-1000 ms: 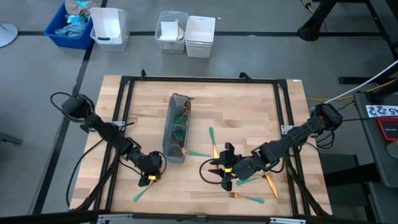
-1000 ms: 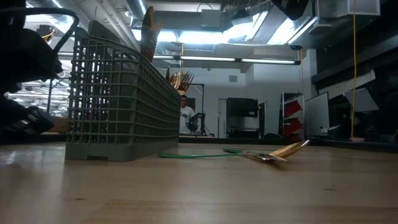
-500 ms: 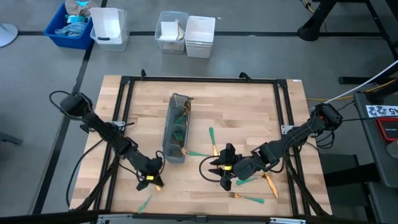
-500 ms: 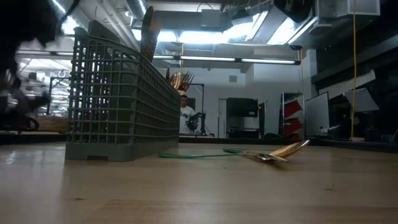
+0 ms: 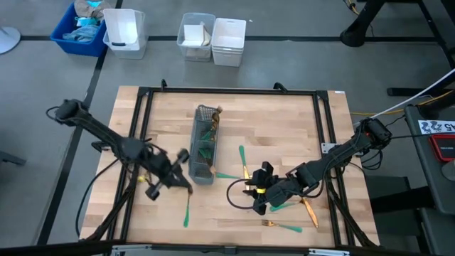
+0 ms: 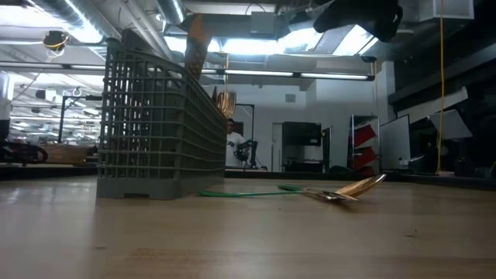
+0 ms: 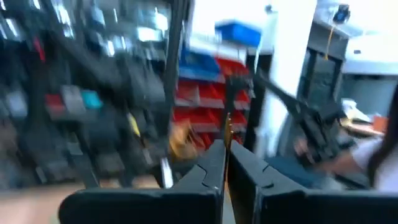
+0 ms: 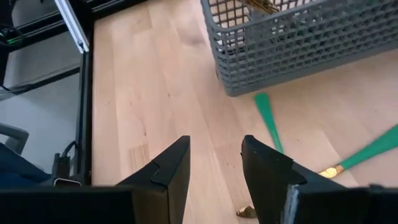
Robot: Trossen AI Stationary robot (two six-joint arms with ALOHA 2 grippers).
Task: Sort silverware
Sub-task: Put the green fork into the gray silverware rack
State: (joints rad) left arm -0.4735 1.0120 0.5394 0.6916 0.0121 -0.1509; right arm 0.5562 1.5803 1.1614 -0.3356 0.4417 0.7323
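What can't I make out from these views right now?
- Left gripper: motion blur in the left wrist view; a piece hangs near it in the high view, grip unclear.
- Caddy contents: mesh walls hide them in the low view.
- Fork tines: too small in the high view.

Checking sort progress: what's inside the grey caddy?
The caddy holds a few teal-handled, gold-headed silverware pieces; the mesh walls hide their exact count and types.
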